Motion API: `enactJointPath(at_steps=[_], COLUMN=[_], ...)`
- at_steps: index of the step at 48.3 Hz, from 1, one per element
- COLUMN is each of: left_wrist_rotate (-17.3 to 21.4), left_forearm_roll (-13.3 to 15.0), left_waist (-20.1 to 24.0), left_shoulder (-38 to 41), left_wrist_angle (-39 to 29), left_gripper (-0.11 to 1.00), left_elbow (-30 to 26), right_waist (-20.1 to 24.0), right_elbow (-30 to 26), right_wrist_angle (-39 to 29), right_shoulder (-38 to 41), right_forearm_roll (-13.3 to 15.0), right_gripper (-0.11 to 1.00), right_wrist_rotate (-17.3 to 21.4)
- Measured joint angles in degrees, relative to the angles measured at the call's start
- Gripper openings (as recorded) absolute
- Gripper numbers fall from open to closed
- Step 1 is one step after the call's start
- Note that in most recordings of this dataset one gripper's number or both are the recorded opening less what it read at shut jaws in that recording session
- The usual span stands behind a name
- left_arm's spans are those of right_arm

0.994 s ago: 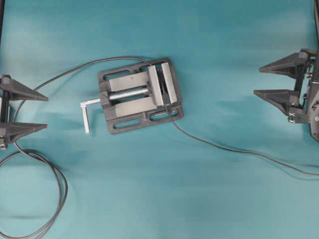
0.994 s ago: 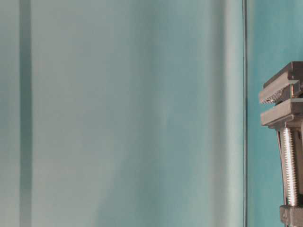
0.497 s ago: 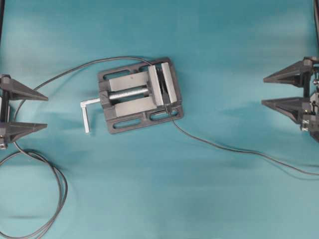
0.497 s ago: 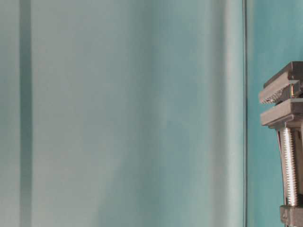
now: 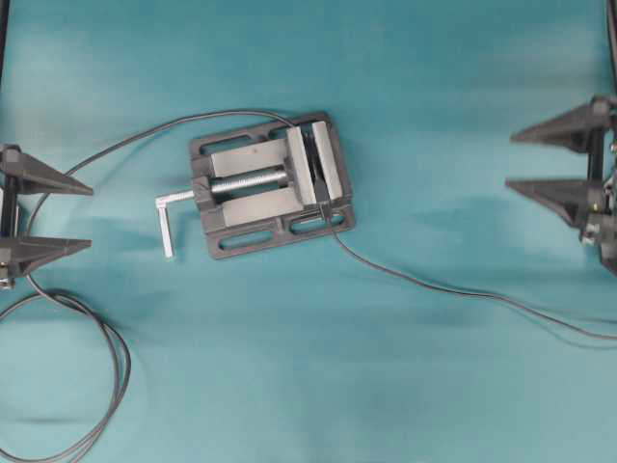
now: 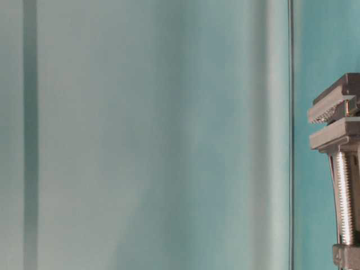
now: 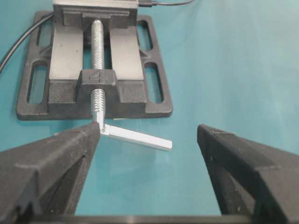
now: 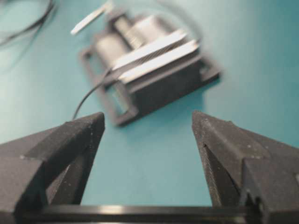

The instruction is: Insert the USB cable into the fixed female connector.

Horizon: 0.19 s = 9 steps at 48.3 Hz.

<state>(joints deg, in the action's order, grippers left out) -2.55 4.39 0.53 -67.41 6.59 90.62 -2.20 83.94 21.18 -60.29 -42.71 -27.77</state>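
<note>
The USB cable [image 5: 453, 287] lies loose on the teal table [image 5: 434, 96], running from the right edge to the vise [image 5: 271, 185], where its end meets the vise jaws near the fixed female connector [image 5: 319, 204] (too small to tell whether they touch). The longer black cable [image 5: 106, 347] loops off at the left.

Both pincers stand wide and hold nothing: the left gripper [image 5: 77, 214] at the left edge, the right gripper [image 5: 525, 159] at the right edge, well apart from the vise.

To do this step well, I judge the right gripper should descend over the cable close behind its plug, gripping squarely so the plug stays level with the socket.

Only a cast "4" shows on the vise's screw block [image 7: 96, 77].
</note>
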Motion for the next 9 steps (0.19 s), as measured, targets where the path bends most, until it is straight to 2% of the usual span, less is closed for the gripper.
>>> enactJointPath(at_steps=[5,9], left_wrist_rotate=[0.0,0.0], left_forearm_roll=[0.0,0.0], left_waist=[0.0,0.0], left_shoulder=[0.0,0.0], left_wrist_angle=[0.1,0.0], left_gripper=[1.00,1.00], left_elbow=[0.0,0.0], right_waist=[-0.2,-0.2], right_elbow=[-0.1,0.1], right_wrist_angle=[-0.8,-4.0], right_shoulder=[-0.1,0.0], right_forearm_roll=[0.1,0.1], right_gripper=[0.79,0.79], right_wrist_rotate=[0.1,0.0])
